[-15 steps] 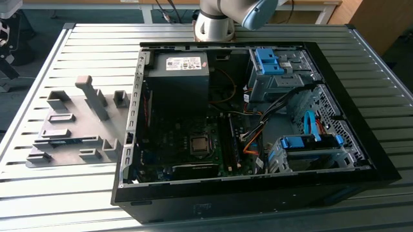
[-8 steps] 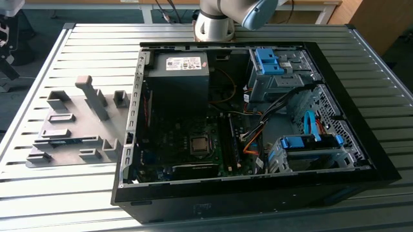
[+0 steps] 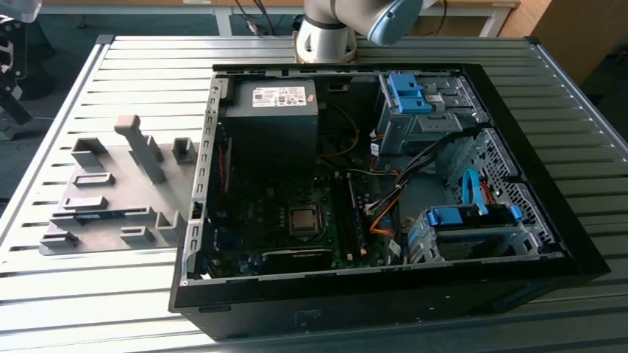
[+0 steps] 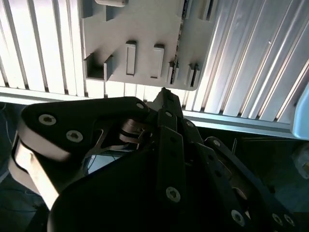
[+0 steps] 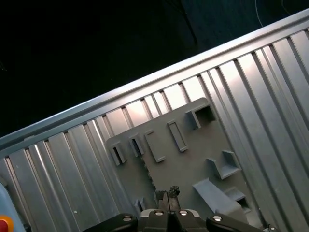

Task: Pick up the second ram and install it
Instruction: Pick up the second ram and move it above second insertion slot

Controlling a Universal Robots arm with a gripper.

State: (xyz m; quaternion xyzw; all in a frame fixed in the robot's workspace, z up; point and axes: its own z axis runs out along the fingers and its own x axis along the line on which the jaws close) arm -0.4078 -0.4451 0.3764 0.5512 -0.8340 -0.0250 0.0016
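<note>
The second ram (image 3: 102, 215) is a thin dark strip standing on edge in a slot of the grey holder plate (image 3: 113, 176), on the exterior view's left beside the open computer case (image 3: 373, 184). Both wrist views look down on the plate from well above; the ram (image 5: 149, 175) (image 4: 180, 34) shows there as a narrow dark line. My gripper (image 5: 167, 193) (image 4: 164, 94) hangs high over the plate, its fingers shut together with nothing between them. A similar dark memory stick (image 3: 351, 215) stands in the motherboard inside the case.
Grey blocks and a tall post (image 3: 140, 147) rise from the holder plate. The slatted metal table (image 3: 147, 66) drops off at an edge close to the plate (image 5: 145, 84). Cables, blue drive cages (image 3: 412, 95) and a power supply (image 3: 275, 118) crowd the case.
</note>
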